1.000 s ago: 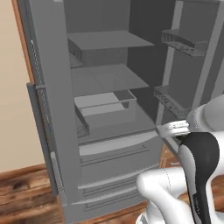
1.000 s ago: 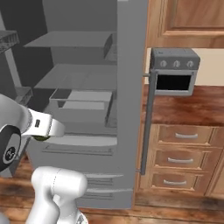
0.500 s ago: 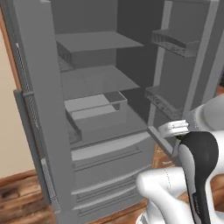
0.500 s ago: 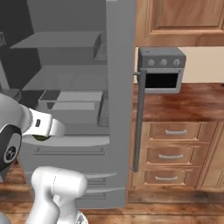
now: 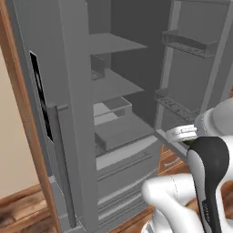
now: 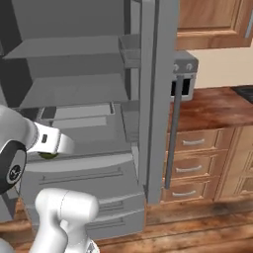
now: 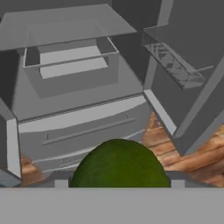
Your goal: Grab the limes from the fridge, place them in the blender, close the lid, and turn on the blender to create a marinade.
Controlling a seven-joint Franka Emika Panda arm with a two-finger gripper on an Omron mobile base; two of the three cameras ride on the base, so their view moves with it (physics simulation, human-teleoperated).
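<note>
Currently, left base view: fridge (image 5: 82, 113) stands open, left door edge-on in the foreground with its vertical bar handle (image 5: 63, 168) and a dark panel on its face. Inside are grey shelves (image 5: 113, 45), an open tray-like drawer (image 5: 113, 113) below them, then closed drawers (image 5: 123, 168). Right door swung out, with door bins (image 5: 189, 43). White arm (image 5: 207, 168) rises at lower right; a thin sliver of green shows under the white hand, just beside the black link. Fingers are hidden behind the hand, so jaw state can't be read from this side.

Right base view: fridge's right door (image 6: 158, 99) is edge-on at centre, bar handle (image 6: 173, 133) facing the wooden cabinets. A black-fronted oven (image 6: 185, 81) with knobs sits on the wooden counter (image 6: 217, 108), partly behind the door. Wooden drawers (image 6: 192, 168) below. White hand at far left, with a lime (image 6: 48, 156) peeking out beneath it, in front of the closed fridge drawer.

Hand view: one lime (image 7: 119, 164) sits large at bottom centre, right between the gripper (image 7: 119, 181) fingertips. Jaws wide, closed around the lime. Beyond it: fridge drawers, open tray drawer, right door bin, wood floor (image 7: 192, 153).
</note>
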